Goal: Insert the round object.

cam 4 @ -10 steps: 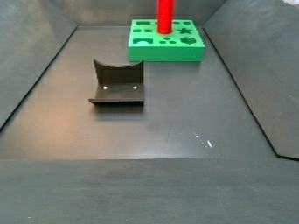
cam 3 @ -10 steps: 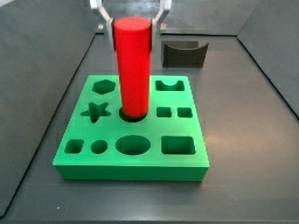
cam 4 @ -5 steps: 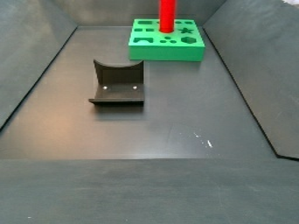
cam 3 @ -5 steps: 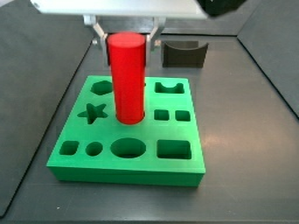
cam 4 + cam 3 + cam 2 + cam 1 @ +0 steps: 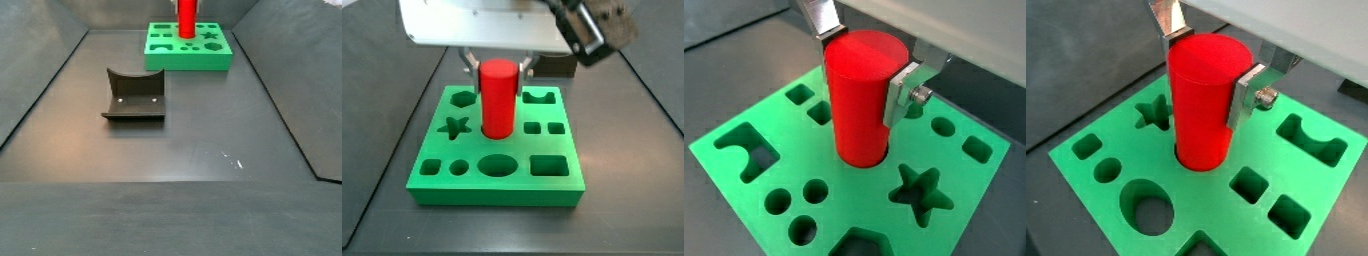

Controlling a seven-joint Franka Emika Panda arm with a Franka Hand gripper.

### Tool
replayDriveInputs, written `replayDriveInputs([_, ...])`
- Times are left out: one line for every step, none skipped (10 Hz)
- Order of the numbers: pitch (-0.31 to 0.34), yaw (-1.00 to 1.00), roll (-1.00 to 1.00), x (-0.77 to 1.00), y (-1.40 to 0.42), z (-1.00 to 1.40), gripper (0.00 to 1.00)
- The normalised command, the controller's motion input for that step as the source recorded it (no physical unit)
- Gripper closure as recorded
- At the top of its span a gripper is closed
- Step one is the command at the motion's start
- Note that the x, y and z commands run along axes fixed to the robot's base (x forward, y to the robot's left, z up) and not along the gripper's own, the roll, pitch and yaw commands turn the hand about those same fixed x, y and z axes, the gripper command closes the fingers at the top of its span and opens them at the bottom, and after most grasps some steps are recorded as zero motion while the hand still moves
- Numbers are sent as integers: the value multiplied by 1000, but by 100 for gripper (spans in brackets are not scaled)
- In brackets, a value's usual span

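Note:
The round object (image 5: 498,98) is a bright red cylinder standing upright in a round hole in the middle of the green block (image 5: 502,190). Its lower end is sunk into the hole. It also shows in both wrist views (image 5: 1207,100) (image 5: 862,95) and at the far end of a side view (image 5: 187,15). My gripper (image 5: 498,68) is above the block, shut on the cylinder's upper part. Its silver fingers (image 5: 1247,95) press both sides just below the flat top (image 5: 863,62). The block (image 5: 187,62) has star, hexagon, square and round cutouts.
The dark fixture (image 5: 134,95) stands on the grey floor, well away from the block. Grey walls edge the floor on both sides. Open holes lie around the cylinder on the block (image 5: 1120,140) (image 5: 758,130).
The gripper has moved down with the cylinder. Much less of the red cylinder stands above the block now than a second ago.

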Motion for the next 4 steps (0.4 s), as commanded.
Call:
replayDriveInputs([6, 0, 41, 151, 37, -317, 100])
replayDriveInputs([0, -14, 0, 74, 6, -183, 100])
replayDriveInputs([0, -11, -43, 0, 31, -29, 100])
replayDriveInputs([0, 0, -13, 0, 0, 0, 100])
